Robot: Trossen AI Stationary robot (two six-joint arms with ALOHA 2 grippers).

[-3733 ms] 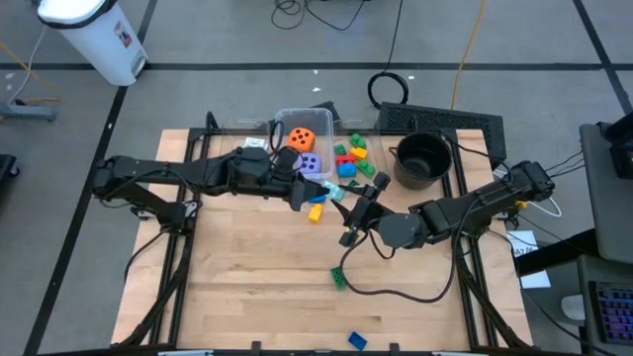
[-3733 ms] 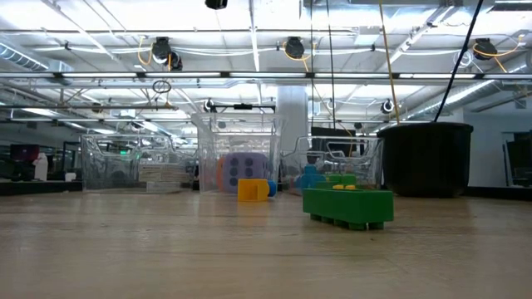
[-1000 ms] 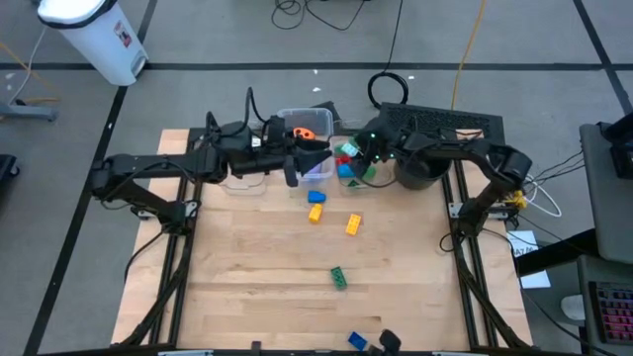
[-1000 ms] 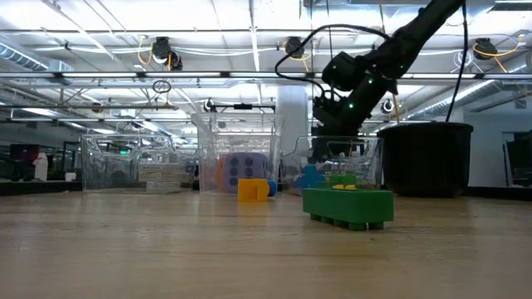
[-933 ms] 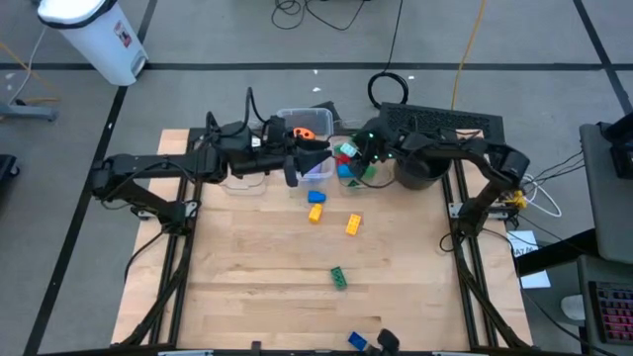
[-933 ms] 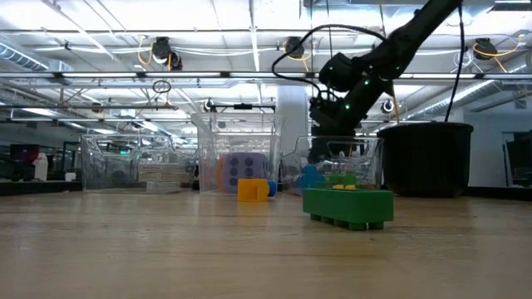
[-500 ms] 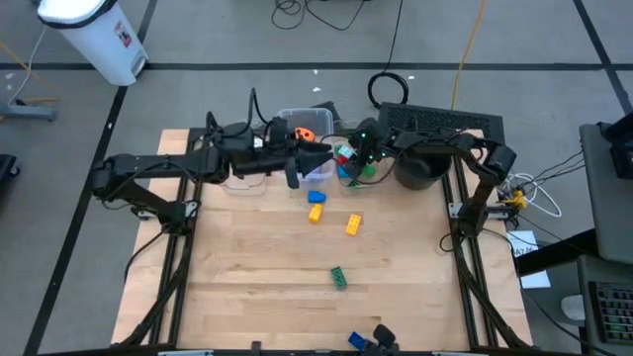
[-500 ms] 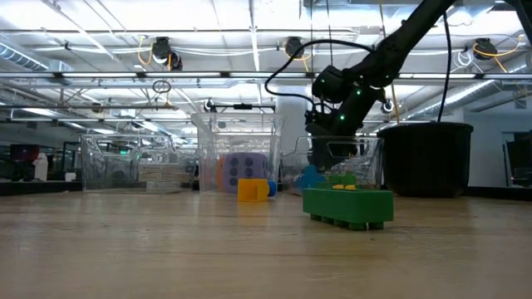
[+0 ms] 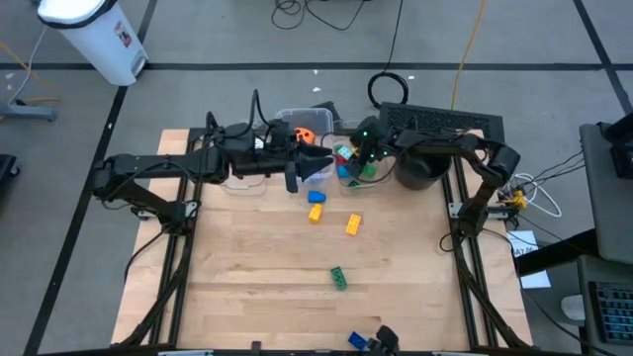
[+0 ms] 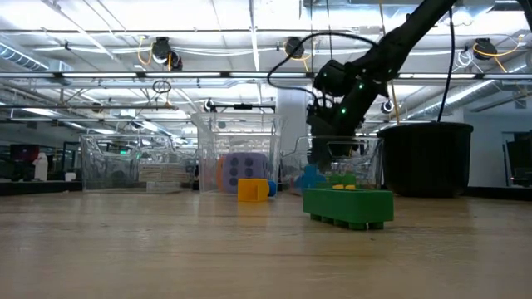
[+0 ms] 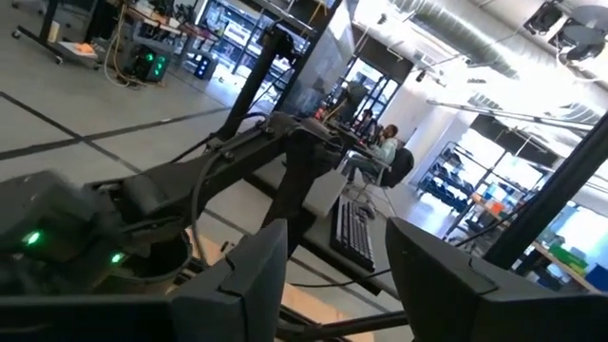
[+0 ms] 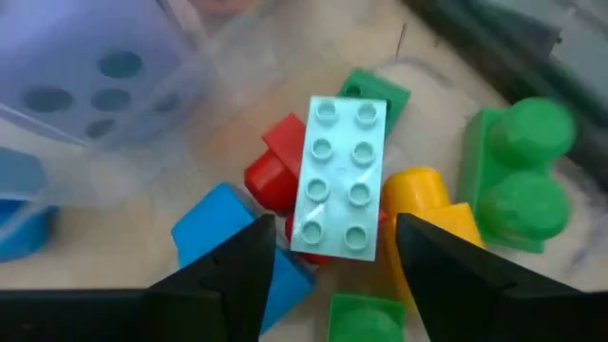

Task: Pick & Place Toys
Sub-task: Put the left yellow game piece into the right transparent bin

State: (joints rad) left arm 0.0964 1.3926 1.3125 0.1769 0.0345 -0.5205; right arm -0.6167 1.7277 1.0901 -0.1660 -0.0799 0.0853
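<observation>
Two clear bins stand at the table's far side. One holds an orange die and a purple die. The other holds a heap of bricks. My right gripper hangs open and empty just above that heap, over a pale green brick lying flat on top. My left gripper is open and empty above the dice bin, its fingers about level and pointing toward the right arm. Loose on the table are a blue brick, two yellow bricks and a green brick.
A black pot stands right of the brick bin. A third clear bin with white cards sits under the left arm. Another blue brick lies at the near edge. A keyboard lies beyond the far edge.
My right gripper has moved down and toward the table's far side, arriving over the brick bin. My left gripper has moved a little toward the far side over the dice bin and now covers the purple die in the high view.
</observation>
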